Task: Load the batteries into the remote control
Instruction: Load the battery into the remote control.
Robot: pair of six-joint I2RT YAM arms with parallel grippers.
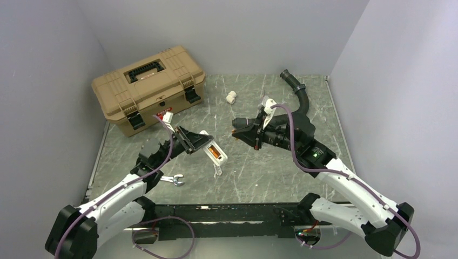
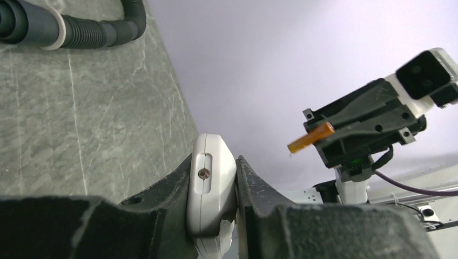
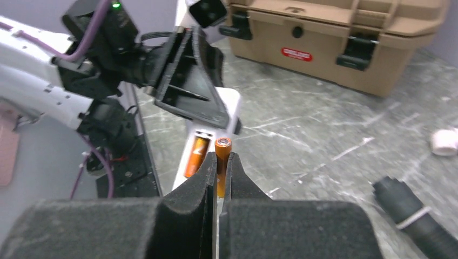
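Observation:
My left gripper (image 1: 197, 141) is shut on the white remote control (image 1: 211, 147) and holds it above the table, back side up. One orange battery (image 1: 215, 153) lies in its open recess. In the left wrist view the remote control (image 2: 211, 178) is clamped between both fingers. A second orange battery (image 3: 223, 145) stands up between the fingers of my right gripper (image 3: 220, 157), which is shut on it. That battery (image 2: 310, 137) hovers a short way right of the remote, apart from it. The seated battery (image 3: 196, 156) shows just left of the held one.
A tan toolbox (image 1: 148, 86) sits at the back left. A white pipe fitting (image 1: 231, 97) lies mid-back and a black hose (image 1: 297, 89) at the back right. A silver wrench (image 1: 173, 179) rests near the left arm.

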